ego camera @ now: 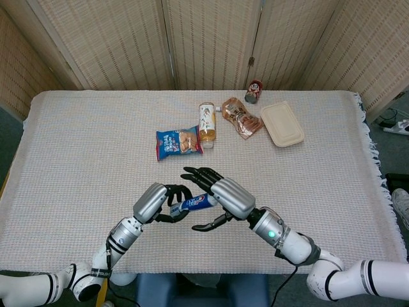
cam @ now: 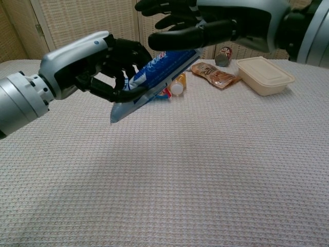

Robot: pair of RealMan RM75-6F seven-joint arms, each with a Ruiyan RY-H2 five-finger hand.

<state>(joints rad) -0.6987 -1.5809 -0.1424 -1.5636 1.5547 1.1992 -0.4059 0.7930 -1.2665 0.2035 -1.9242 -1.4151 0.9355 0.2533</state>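
A blue and white tube hangs above the near middle of the table. My left hand grips its lower, flat end, so the tube slants up to the right. My right hand hovers over the tube's upper end with its fingers spread and its thumb below them. In the chest view the tube's tip lies just under the right hand's fingers; I cannot tell whether they touch it.
A cream woven cloth covers the table. At the far middle lie a blue snack packet, a bottle on its side, a brown pouch, a small can and a beige lidded box.
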